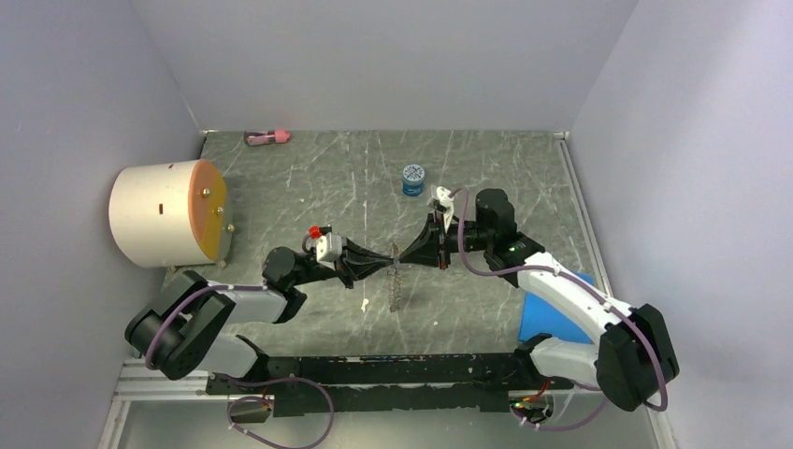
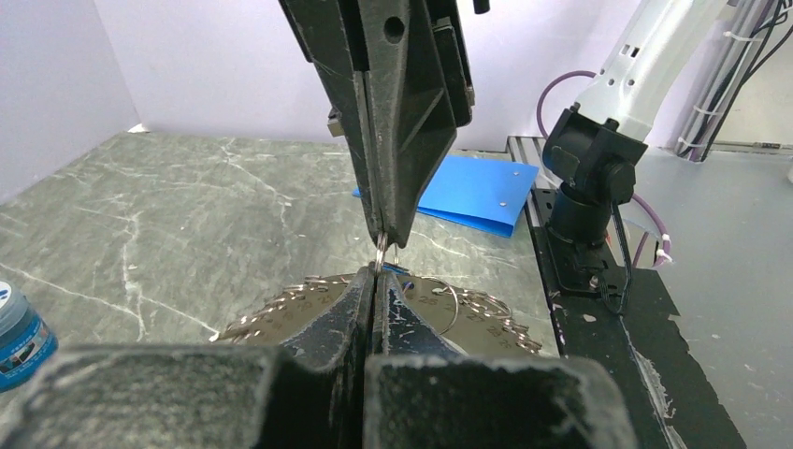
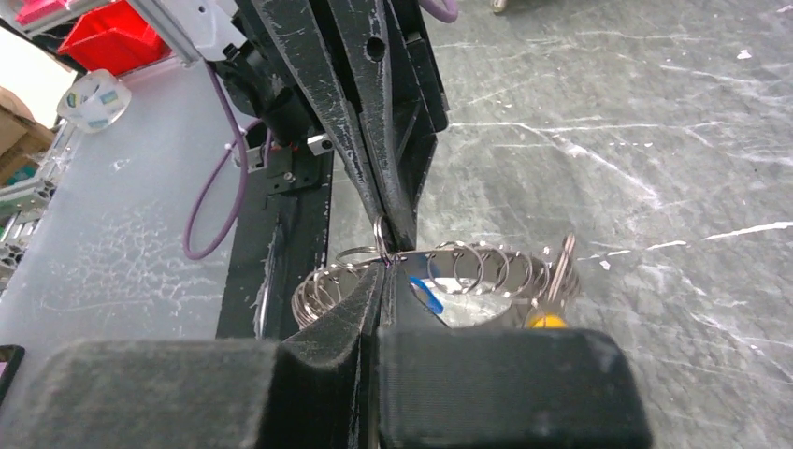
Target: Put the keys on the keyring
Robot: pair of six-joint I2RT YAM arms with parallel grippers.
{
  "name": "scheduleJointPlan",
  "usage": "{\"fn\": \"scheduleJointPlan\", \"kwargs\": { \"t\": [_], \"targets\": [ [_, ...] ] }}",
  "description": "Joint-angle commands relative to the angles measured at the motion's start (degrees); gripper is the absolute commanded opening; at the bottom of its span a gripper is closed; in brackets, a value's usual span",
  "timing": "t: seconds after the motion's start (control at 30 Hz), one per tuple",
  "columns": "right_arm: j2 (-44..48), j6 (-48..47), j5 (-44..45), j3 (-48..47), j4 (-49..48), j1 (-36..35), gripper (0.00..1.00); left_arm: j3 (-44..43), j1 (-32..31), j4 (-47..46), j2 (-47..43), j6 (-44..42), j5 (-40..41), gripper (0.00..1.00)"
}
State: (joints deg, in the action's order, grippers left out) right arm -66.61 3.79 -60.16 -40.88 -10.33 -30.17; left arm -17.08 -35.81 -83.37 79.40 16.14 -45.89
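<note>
Grey tabletop, pale walls on three sides, left fingers and right fingers clamped on keyring mid-table

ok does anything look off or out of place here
Nothing spilled or broken. The keyring looks odd: it's a flat metal plate with many small rings around its edge, mid-table with both arms' jaws shut on it. A blue folder also lies at the near right corner, partly under the right arm.
</note>
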Motion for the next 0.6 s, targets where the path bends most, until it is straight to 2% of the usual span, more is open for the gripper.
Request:
{"fn": "scheduleJointPlan", "kwargs": {
  "t": [0.0, 0.37, 0.57],
  "targets": [
    [-1.3, -3.0, -2.0, -3.6, 1.4, 0.2, 0.00, -1.8, 0.2, -5.5, -0.5, 1.1, -0.3, 0.03],
    [-1.0, -6.9, 0.2, -2.5, 5.8, 0.2, 0.00, -1.7, 0.2, -5.5, -1.8, 1.1, 0.4, 0.02],
    [-2.5, -5.6, -0.6, -2.2, 3.5, 0.2, 0.00, -2.1, 0.2, -5.5, -2.1, 1.5, -0.1, 0.03]
  ]
}}
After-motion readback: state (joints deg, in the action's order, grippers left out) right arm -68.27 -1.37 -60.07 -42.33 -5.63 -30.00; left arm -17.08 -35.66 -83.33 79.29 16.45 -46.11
